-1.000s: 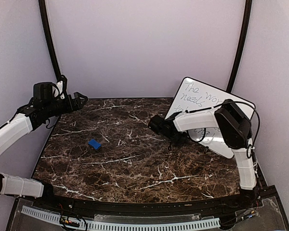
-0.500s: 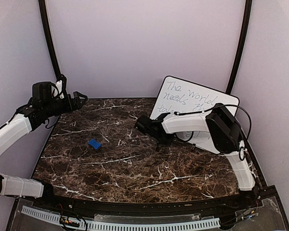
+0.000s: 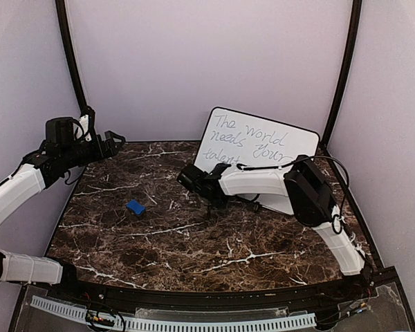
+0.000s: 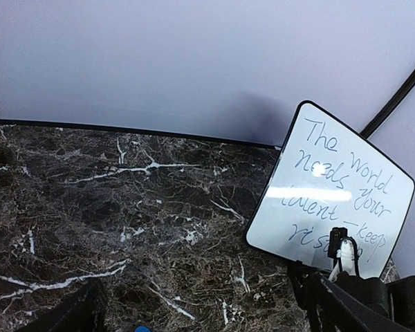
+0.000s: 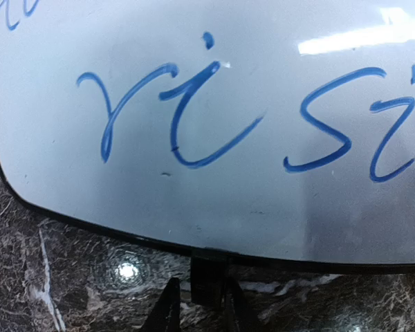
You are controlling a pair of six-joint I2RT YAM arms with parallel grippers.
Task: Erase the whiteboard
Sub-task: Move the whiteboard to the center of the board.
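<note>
Right hand [image 3: 209,202]: closed on the lower edge of the whiteboard [image 3: 263,138]. In the wrist view the black rim is seen pinched between the two fingertips [image 5: 169,308], with only a narrow gap.
Left hand [image 3: 115,143]: fully open, nothing held, raised above the left edge of the bench [image 3: 194,242]. No shift noted over the last second.
Whiteboard: stood tilted, rising up and away from the right hand's fingertips, top edge farthest from that hand. The bottom edge is partly hidden in the top view.
Change: the board was carried by the right hand from the far right corner toward the bench centre during the last second. It was also rotated, so the writing reads more level in the top view.
Writing [image 5: 194,117]: blue handwritten lines, all intact, nothing wiped yet.
Eraser [image 3: 135,207]: small blue block lying flat on the bench, well apart from the right hand on its left side. It is below and ahead of the left hand and touched by neither.
Meaning for task: judged as set-up only. The board has been brought within reach of both arms and erasing has not begun.
Next step (judgement): the board is probably to be laid down or steadied, and the eraser fetched by the free left hand.
Risk: thin edge pinch, so the board could swing or slip if let go while tilted.
</note>
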